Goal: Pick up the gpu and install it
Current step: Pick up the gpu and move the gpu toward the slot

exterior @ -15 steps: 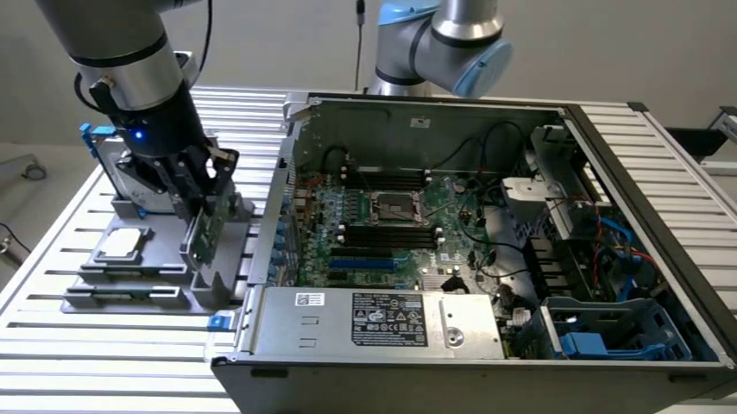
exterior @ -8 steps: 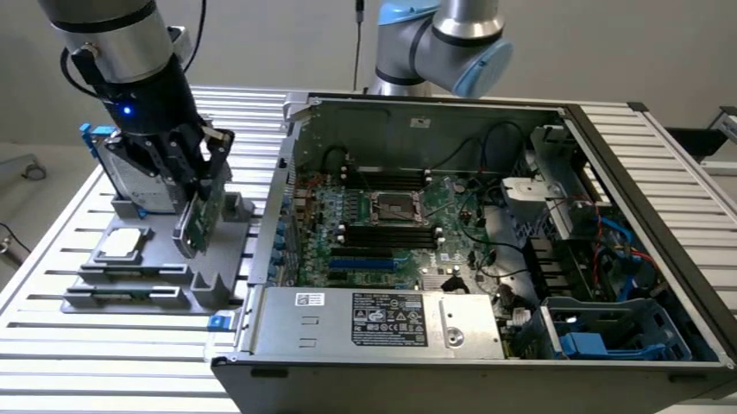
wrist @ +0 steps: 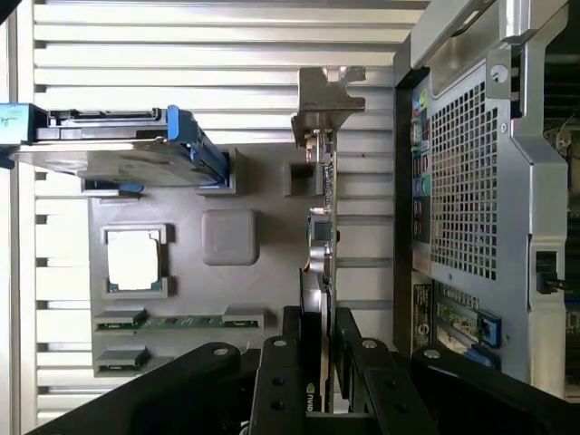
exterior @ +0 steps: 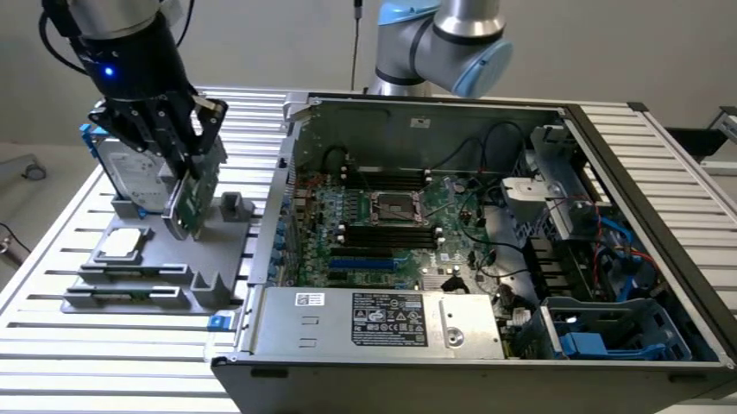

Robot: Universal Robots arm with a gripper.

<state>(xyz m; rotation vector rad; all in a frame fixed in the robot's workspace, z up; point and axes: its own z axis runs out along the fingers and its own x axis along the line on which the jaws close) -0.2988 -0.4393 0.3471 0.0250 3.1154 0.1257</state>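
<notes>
The gpu (exterior: 192, 200) was in the gripper (exterior: 185, 164) when I checked my two feeds, out over the grey parts tray (exterior: 150, 259) on the exterior view's left, well apart from the board it was meant for. In the wrist view the fingers (wrist: 290, 353) were pressed together on the card (wrist: 319, 227) from both sides. They pinched it edge-on at the cooler end, and the silver bracket (wrist: 324, 100) pointed away from the gripper (wrist: 317, 319). The card hung upright, slightly tilted, with its lower end low over the tray. From the exterior view I could not tell for sure whether that end had cleared its holder or was touching it. So I judged the grasp made and the lift at best just begun. The carry and the seating were both left to do. The open computer case (exterior: 426, 112) stood to the exterior view's right of the tray. Its motherboard (exterior: 392, 216) was exposed, and the blue expansion slots (exterior: 357, 259) along its near side had nothing seated in them that I could make out. The other parts sat untouched on the tray. The hard drive (exterior: 127, 177) in its blue frame stood at the far left corner, the square chip (exterior: 124, 244) lay nearer, and the memory sticks (exterior: 133, 293) lay along the near edge.
</notes>
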